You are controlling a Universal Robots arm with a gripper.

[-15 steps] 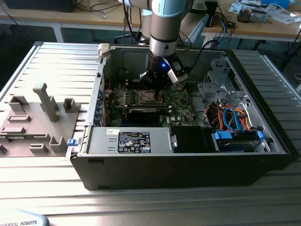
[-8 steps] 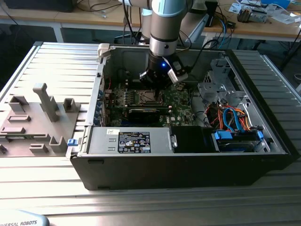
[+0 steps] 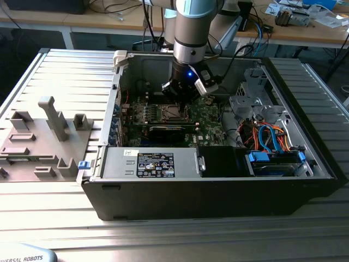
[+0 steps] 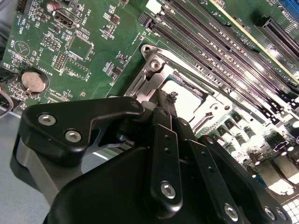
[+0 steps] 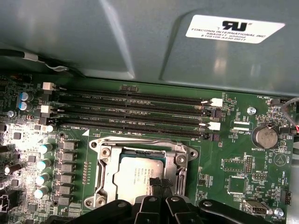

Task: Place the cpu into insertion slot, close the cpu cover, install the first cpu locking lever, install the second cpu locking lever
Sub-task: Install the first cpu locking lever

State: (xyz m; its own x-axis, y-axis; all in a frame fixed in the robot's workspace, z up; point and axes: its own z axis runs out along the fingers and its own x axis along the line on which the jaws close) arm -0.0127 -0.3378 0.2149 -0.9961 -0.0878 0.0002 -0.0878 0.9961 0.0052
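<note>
The gripper (image 5: 159, 183), fingers pinched together with nothing held, rests its tips at the edge of the cpu (image 5: 140, 175) seated under the lowered cpu cover (image 5: 108, 172).

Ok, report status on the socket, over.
End effector low over the insertion slot, fingertips pinched together. Cpu seated in slot, cpu cover down around it. Nothing in the way.

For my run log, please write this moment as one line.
stage: cpu cover closed over cpu | tool: tips together on cpu top | place: motherboard
</note>
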